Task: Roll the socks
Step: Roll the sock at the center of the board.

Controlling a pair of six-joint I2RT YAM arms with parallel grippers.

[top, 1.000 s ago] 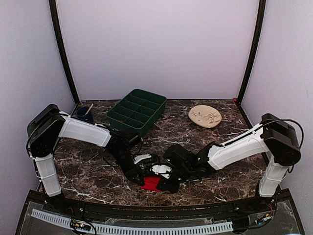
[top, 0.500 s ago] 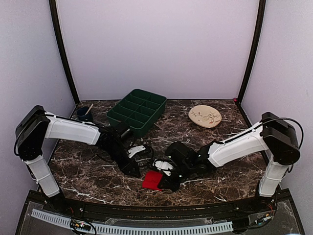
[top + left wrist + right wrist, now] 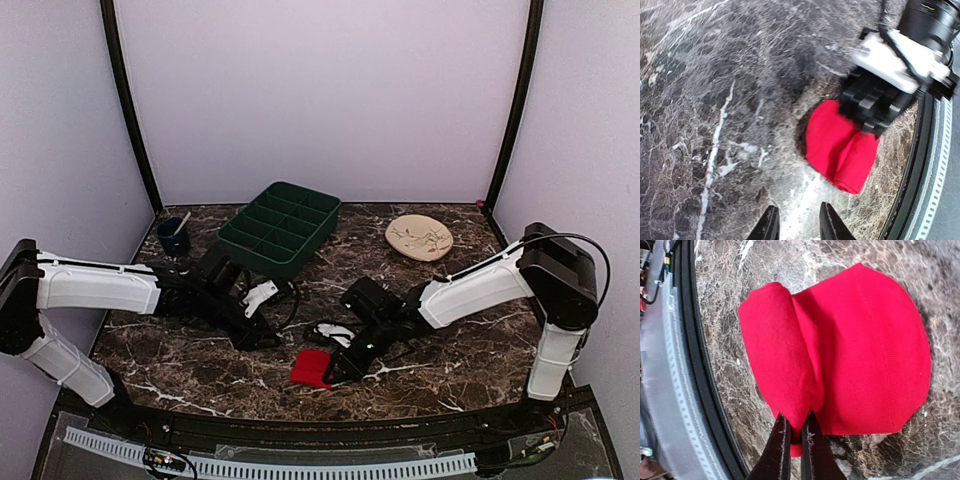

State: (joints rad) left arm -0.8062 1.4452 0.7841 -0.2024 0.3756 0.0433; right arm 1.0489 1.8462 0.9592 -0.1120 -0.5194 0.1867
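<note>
Since a second ago the left arm has drawn back toward the left side of the table, so the left gripper (image 3: 266, 340) is now clear of the red socks (image 3: 311, 368), where before it was right against them; the right arm has shifted only a little and is still at the fabric. The socks lie as one compact bundle on the dark marble table (image 3: 470, 340), close to its near edge and between the two arms. From the right wrist, the bundle (image 3: 860, 355) shows as a flat rounded patch with a thick rolled fold along the side nearest the table's black edge rail (image 3: 700, 370) (whether it is one sock or two I cannot tell). The right gripper (image 3: 796, 432) has its fingers pressed almost together on the end of that fold – pinching the red fabric. The left wrist view shows the left gripper (image 3: 799, 227) with a plain gap between its fingers and nothing in it, pointing at the socks (image 3: 832, 145) from a short way off, with the right gripper (image 3: 872, 105) on their far side. Farther back stand a green compartment tray (image 3: 282, 226), a tan plate (image 3: 419, 238) and a dark blue cup (image 3: 174, 236) – all well apart from the bundle.
</note>
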